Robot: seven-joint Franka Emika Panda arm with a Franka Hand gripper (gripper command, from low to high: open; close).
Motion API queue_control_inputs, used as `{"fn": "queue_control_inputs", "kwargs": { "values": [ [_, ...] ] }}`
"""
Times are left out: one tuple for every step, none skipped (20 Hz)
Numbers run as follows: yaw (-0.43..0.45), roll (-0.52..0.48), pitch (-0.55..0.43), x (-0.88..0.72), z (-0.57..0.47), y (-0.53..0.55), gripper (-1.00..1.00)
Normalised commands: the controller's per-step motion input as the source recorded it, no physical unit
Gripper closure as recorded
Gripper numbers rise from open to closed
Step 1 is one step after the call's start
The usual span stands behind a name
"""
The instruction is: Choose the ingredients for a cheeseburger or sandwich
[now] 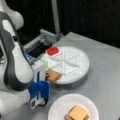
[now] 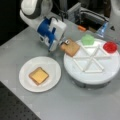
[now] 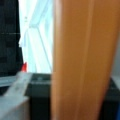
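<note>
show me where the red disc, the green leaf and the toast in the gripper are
red disc [image 2: 110, 46], a front view, centre of its top.
green leaf [image 2: 87, 39], a front view, its middle.
toast square [image 2: 71, 47], a front view, middle of its face.

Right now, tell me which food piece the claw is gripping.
The brown toast square at the tray's edge, pinched by the claw. The green piece and red piece sit untouched in their compartments.

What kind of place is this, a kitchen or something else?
Probably a robot lab bench, not a kitchen. A robot gripper holds a toy toast square over a white sectioned tray on a grey metal table, with a dark backdrop behind.
</note>
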Motion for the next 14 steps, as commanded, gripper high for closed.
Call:
{"fn": "queue_control_inputs", "kwargs": {
  "values": [
    [0.031, 0.079, 0.009, 0.01, 0.21, -0.12, 1.00],
    [0.022, 0.063, 0.035, 0.01, 0.25, -0.13, 1.00],
    [0.015, 0.049, 0.053, 0.01, 0.30, -0.15, 1.00],
    [0.018, 0.041, 0.060, 0.01, 0.32, -0.14, 1.00],
    [0.015, 0.024, 0.068, 0.02, 0.33, -0.13, 1.00],
    [0.009, 0.005, 0.077, 0.04, 0.35, -0.12, 1.00],
    [-0.009, -0.016, 0.091, 0.06, 0.37, -0.12, 1.00],
    [-0.019, -0.030, 0.103, 0.09, 0.40, -0.11, 1.00],
    [-0.012, -0.035, 0.108, 0.11, 0.39, -0.10, 1.00],
    [-0.014, -0.047, 0.113, 0.14, 0.38, -0.09, 1.00],
    [-0.017, -0.059, 0.119, 0.17, 0.40, -0.09, 1.00],
    [-0.021, -0.067, 0.126, 0.19, 0.41, -0.10, 1.00],
    [-0.025, -0.074, 0.129, 0.22, 0.41, -0.12, 1.00],
    [-0.045, -0.088, 0.136, 0.25, 0.39, -0.14, 1.00]
  ]
}}
